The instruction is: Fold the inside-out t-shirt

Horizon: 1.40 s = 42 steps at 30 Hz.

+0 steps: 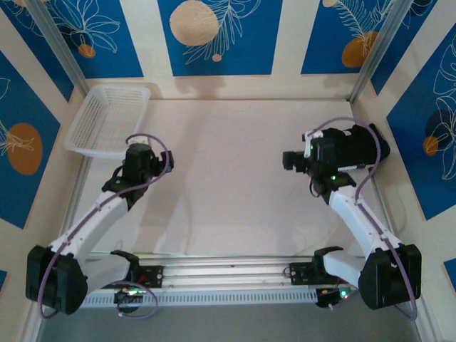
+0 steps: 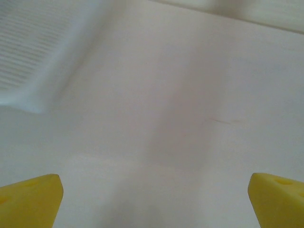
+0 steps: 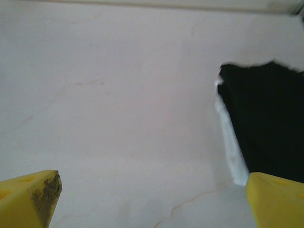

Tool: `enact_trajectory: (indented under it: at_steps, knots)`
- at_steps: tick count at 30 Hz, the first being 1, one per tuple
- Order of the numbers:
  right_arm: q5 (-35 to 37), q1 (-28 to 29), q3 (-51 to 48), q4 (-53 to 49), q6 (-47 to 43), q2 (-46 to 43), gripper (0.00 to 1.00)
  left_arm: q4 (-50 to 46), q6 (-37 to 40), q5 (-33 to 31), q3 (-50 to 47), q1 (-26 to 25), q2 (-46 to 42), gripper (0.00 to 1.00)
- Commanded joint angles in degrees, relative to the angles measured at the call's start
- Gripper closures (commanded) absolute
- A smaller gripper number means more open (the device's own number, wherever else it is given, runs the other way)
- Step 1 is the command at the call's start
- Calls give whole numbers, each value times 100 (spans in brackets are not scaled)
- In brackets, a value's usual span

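Top external: both arms bent at the elbow, left gripper (image 1: pixel 140 158) just beside the white mesh basket (image 1: pixel 107 121) at upper left, right gripper (image 1: pixel 291 160) pointing left at mid-right. Left wrist: yellow fingers (image 2: pixel 31 199) spread wide over the smooth pale table (image 2: pixel 156 95), nothing between. Right wrist: jaws wide apart too, empty, and the soft black t-shirt (image 3: pixel 266 123) lies at frame right.

White plastic mesh basket (image 1: pixel 107 121) sits in the far-left corner of the worktop (image 1: pixel 228 185). Left claw (image 2: pixel 152 199) hangs just right of it, nearer the bases. Black cloth t-shirt (image 3: pixel 268 123) lies far right, beside the right claw (image 3: pixel 152 199).
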Motion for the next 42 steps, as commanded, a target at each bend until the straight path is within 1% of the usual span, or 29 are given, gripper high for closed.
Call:
enact_trajectory:
  at_steps: [1,3,5,6,8,11,13,15,16,17,18,19,21,23,24,25,26,27,28,42]
  knots:
    - [184,3,-765,1713,229,-27,1,841,697,-1614,-551,93,-182,0]
    - [292,3,-996,2171,203,212,1,1538,1150,-1678,-861,169,-91,0]
    - [306,15,-1072,2544,141,598,1,2263,1561,-1799,-1138,246,195,1]
    - [325,26,-1095,2689,83,783,1,2599,1719,-1754,-1251,299,350,1]
    - [359,46,-1231,3157,-41,1097,1,3263,2020,-1398,-1462,469,717,1]
    - [281,5,-1653,4177,-122,1441,1,3787,2028,-818,-1589,727,1182,1]
    - [230,-38,-1642,4246,-124,1464,1,4188,1938,-321,-1703,896,1430,1]
    - [19,-169,-1778,4766,-165,1558,1,4478,2011,-172,-1735,953,1726,1]
    - [1,-220,-1747,4744,-179,1589,1,4548,2095,-138,-1677,978,1825,1]
    - [-145,-295,-1774,4870,-233,1618,1,4470,2152,23,-1643,1000,1838,1]
    - [-250,-345,-1802,4965,-266,1644,1,4699,2257,57,-1675,1003,1902,1]
    - [-379,-428,-1886,5231,-268,1720,1,4715,2266,46,-1671,1019,1917,1]
    - [-634,-640,-2068,5748,-130,1947,1,5037,2363,151,-1840,1026,1938,1]
    - [-792,-798,-2152,6119,17,2210,1,6624,2470,326,-2313,1083,2477,1]
    - [-805,-838,-2107,6133,62,2334,1,6700,2514,510,-2336,1064,2609,1]
    - [-825,-867,-1998,6051,79,2465,1,6877,2576,468,-2292,1060,2779,1]
    - [-820,-867,-1873,5825,86,2486,1,6535,2452,509,-2228,1108,2665,1]
    - [-905,-913,-1877,5774,107,2444,1,6402,2406,534,-2207,1139,2636,1]
    - [-881,-905,-1885,5852,91,2478,1,6589,2421,527,-2217,1159,2713,0]
    - [-866,-890,-1893,5845,87,2460,1,6587,2406,498,-2244,1152,2684,0]
